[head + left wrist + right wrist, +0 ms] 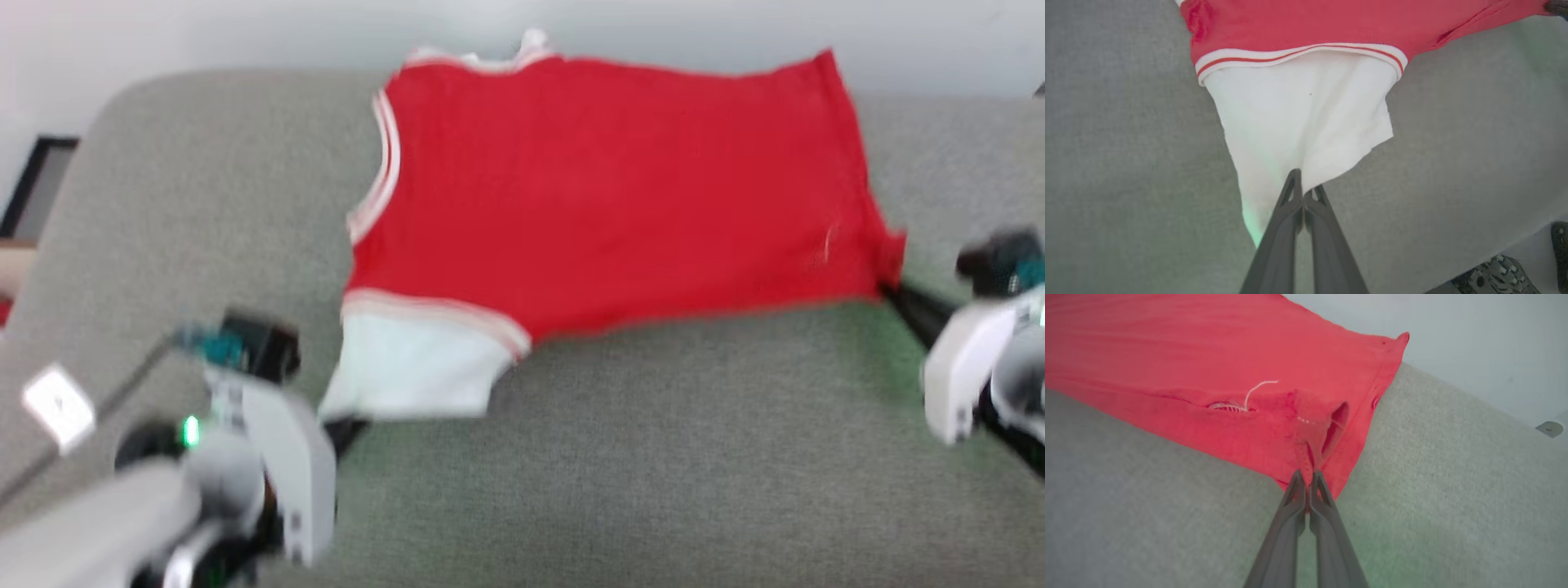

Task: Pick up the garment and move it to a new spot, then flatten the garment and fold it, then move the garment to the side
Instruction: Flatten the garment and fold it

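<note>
**Item: garment, held at two points on a grey woven surface [653,457]**

1. Far left edge of the head view: a dark-framed object [37,184] beyond the rounded corner of the surface; blurred, kind cannot be told. Near it, a small white square tag [57,404] on a thin dark cable.
2. Left gripper [347,429] [1303,192]: fingers pressed together, clenched on the near tip of the white sleeve [408,367] [1298,110]. The sleeve is drawn to a point at the fingertips and widens towards the shirt body.
3. Striped trim [1298,55]: a white band with a thin red line where the sleeve meets the red cloth.
4. Garment [604,188] [1208,347]: red body spread across the far half of the surface, reaching to its back edge by the pale wall [245,33]. The collar end lies at the left and the hem end at the right. No print is visible on the upward side (the head view is blurred).
5. Loose white thread [1259,388]: curls up from a seam near the hem corner.
6. Right gripper [890,290] [1306,484]: fingers closed tight, grasping the near hem corner of the garment, where the cloth bunches into a small open fold.
7. Far right of the right wrist view: a small round metal fitting [1549,428] beyond the surface's edge.
</note>
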You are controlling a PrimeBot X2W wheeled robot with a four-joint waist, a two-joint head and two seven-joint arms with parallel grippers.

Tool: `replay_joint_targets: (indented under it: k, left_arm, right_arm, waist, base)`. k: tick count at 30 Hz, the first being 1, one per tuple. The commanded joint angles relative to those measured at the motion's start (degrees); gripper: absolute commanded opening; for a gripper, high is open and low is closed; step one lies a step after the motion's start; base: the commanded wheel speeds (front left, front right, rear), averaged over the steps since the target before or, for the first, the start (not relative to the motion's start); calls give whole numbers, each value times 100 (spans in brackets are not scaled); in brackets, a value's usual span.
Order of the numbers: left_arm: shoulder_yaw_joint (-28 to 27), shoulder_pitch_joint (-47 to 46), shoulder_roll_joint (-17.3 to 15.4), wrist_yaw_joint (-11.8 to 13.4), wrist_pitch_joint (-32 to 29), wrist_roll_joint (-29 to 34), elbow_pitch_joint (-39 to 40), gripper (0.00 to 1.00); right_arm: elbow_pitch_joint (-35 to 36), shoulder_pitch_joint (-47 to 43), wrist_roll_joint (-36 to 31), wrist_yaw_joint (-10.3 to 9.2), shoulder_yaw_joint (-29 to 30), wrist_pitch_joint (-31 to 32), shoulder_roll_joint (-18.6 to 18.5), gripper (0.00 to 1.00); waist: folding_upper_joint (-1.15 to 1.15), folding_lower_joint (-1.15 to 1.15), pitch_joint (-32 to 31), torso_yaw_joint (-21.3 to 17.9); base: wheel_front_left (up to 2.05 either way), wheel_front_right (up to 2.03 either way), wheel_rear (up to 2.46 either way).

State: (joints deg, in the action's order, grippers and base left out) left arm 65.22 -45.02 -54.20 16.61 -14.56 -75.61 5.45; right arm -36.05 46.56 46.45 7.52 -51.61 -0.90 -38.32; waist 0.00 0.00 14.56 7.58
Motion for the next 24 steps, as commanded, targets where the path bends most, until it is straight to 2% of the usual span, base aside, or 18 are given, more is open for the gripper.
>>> replay_joint_targets:
  k: [1,6,10,17,24]
  left_arm:
    - [53,391,-189,267,100,-134,356,0]
    - [170,1238,-506,853,428,-472,1118,0]
    - [241,1792,-582,1189,688,-726,1512,0]
    - [251,2392,-611,1505,1071,-1045,1852,0]
    - [62,2034,-1026,1666,1002,-804,2143,0]
  right_arm:
    - [232,-333,120,-6,-100,17,-166,0]
    - [1025,-1201,474,-6,-265,114,-613,0]
    - [1577,-1894,718,-6,-230,247,-939,0]
    - [2077,-2882,835,-6,310,207,-1130,0]
    - [2402,-3204,625,-6,1023,325,-1016,0]
  waist:
    - [0,0,-508,-76]
    - [0,0,-711,-70]
    - [0,0,-772,-77]
    - [0,0,-782,-103]
    - [0,0,-680,-197]
  base:
    - [0,0,0]
    - [0,0,0]
    - [0,0,0]
    - [0,0,0]
    - [0,0,0]
